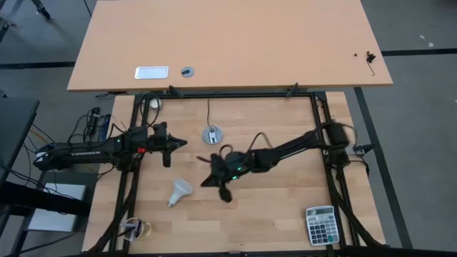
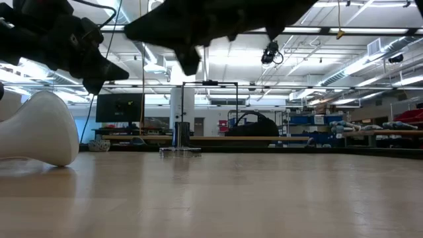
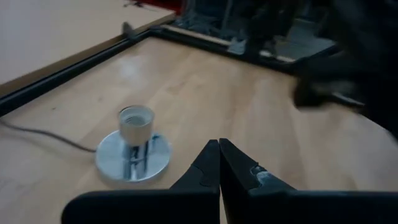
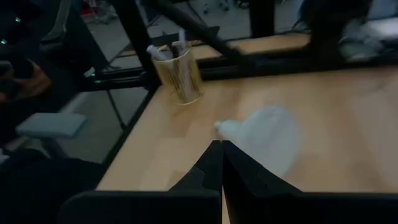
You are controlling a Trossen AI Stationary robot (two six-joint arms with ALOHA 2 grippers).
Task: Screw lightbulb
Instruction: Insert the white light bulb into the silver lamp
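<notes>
Nearest the front edge of the tabletop sit a calculator (image 1: 320, 225) at the right corner and a small cup of pens (image 1: 133, 228) at the left corner. Just behind them the lightbulb (image 1: 180, 191) lies on its side on the bare wood, left of centre, its wide face toward the middle of the tabletop and its narrow base toward the front left corner; nothing holds it. The right gripper (image 1: 216, 180) hovers close beside it, reaching in from the right edge, and its wrist view shows the fingers pressed together with nothing between them, pointing toward the bulb. Farther back, the left gripper (image 1: 170, 145) waits above the left part of the tabletop, its fingers likewise clenched on nothing. Beyond it, near the back edge at the middle, stands the socket (image 1: 212, 135) on its round grey base, its threaded mouth up and vacant, its cord (image 1: 208, 108) running toward the back rail. Judged from this, the task has hardly begun: the bulb has yet to be grasped, carried to the socket, seated base-down and turned in.
</notes>
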